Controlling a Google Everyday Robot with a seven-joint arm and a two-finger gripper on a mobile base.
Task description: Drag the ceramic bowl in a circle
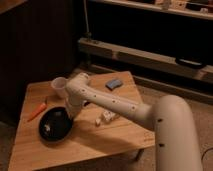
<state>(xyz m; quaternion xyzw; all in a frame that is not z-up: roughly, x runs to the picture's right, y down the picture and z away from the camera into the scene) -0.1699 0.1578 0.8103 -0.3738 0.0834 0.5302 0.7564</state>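
The pincer (70,114) sits closed, seemingly pinching the far rim of the ceramic bowl (53,128), whose body lies beyond it toward the counter's (102,142) near-left corner.

No writing, label, brand or number can be read anywhere in this dim room, neither on the wide, glossy black ceramic bowl (54,128) nor on the robot's white hand (70,118), lowered at the bowl's right rim on the wooden tabletop (35,152).
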